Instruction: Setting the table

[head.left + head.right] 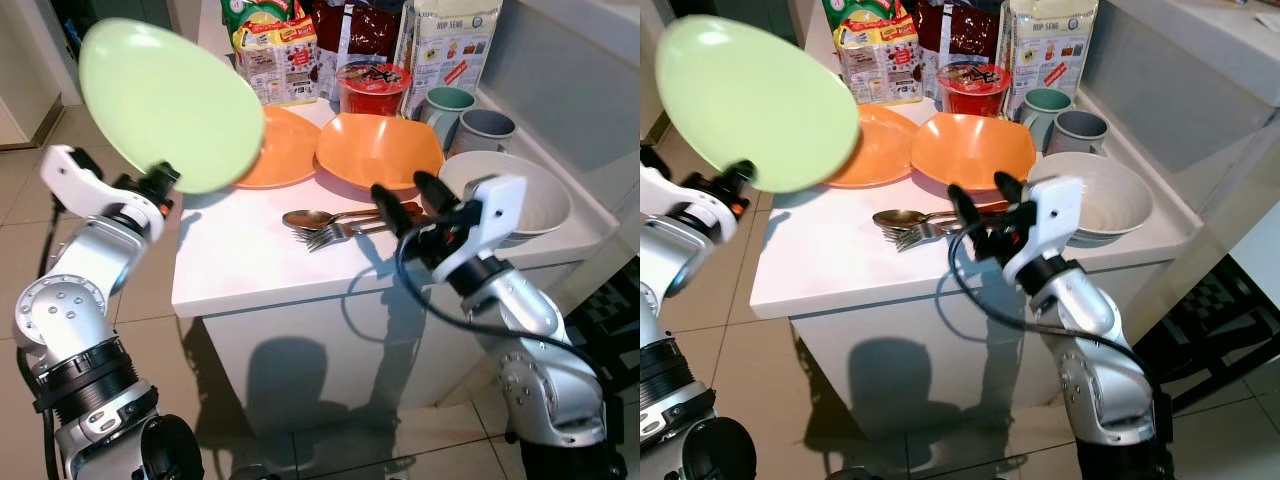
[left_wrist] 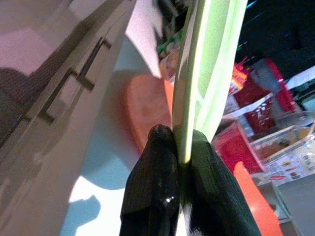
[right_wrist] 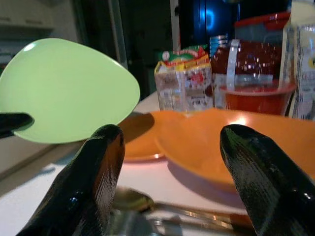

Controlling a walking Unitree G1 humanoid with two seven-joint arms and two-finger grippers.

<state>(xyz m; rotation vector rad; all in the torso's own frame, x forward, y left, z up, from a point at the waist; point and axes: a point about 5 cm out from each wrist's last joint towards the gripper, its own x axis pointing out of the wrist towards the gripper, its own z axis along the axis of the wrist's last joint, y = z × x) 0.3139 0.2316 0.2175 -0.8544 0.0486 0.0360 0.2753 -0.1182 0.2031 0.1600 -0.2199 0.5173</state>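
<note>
L hand (image 1: pixel 160 182) pinches green plate (image 1: pixel 170 105) by rim, could slip. R hand (image 1: pixel 400 200) wide over cutlery (image 1: pixel 330 225) on bench (image 1: pixel 240 270).

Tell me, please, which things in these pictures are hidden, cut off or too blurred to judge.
- Orange plate: its left part is hidden by the green plate that the left hand holds up, eye views.
- Cutlery: handles hidden behind the open right hand; the pieces cannot be counted.
- Mugs: contents not visible.
- Packages: tops cut off by the picture's edge.
- Left wrist view: background blurred behind the fingers.
</note>
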